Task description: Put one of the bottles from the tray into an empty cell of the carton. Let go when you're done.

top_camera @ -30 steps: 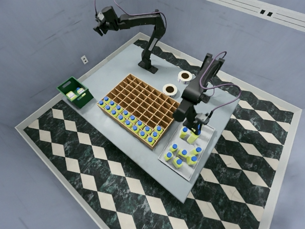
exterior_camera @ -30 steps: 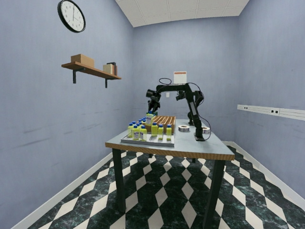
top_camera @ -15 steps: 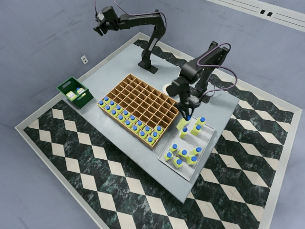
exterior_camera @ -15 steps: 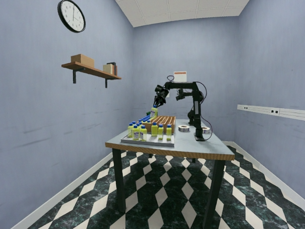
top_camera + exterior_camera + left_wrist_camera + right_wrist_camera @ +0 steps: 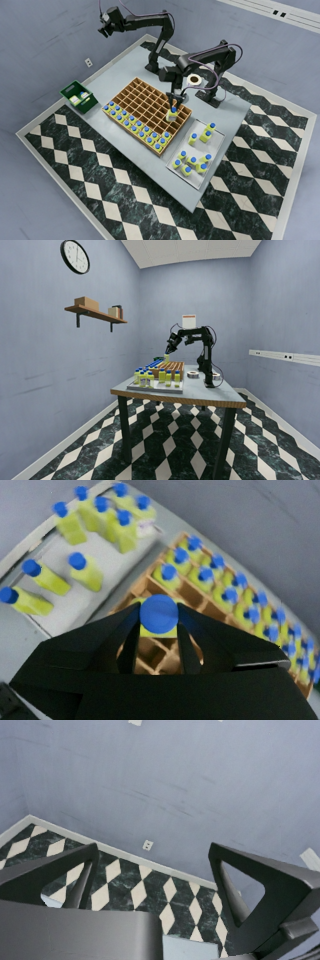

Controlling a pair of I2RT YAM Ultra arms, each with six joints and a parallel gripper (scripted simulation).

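My left gripper (image 5: 174,107) (image 5: 166,352) (image 5: 158,608) is shut on the blue cap of a yellow-green bottle (image 5: 171,116) (image 5: 166,358). The bottle hangs about upright above the right-hand part of the carton (image 5: 176,133) (image 5: 172,369) in the top view. The carton's front rows hold bottles; many cells behind them are empty. Its base and the cell under it are not clear in the left wrist view. Several bottles (image 5: 192,139) (image 5: 162,376) (image 5: 86,572) stand on the grey tray (image 5: 200,149) (image 5: 155,389). My right gripper (image 5: 154,849) is open and empty, far from the carton.
A green crate (image 5: 89,104) with a few bottles lies beyond the carton's left end in the top view. Tape rolls (image 5: 193,80) (image 5: 193,374) lie by the left arm's base. The tray stands beside the carton's right end, near the table edge.
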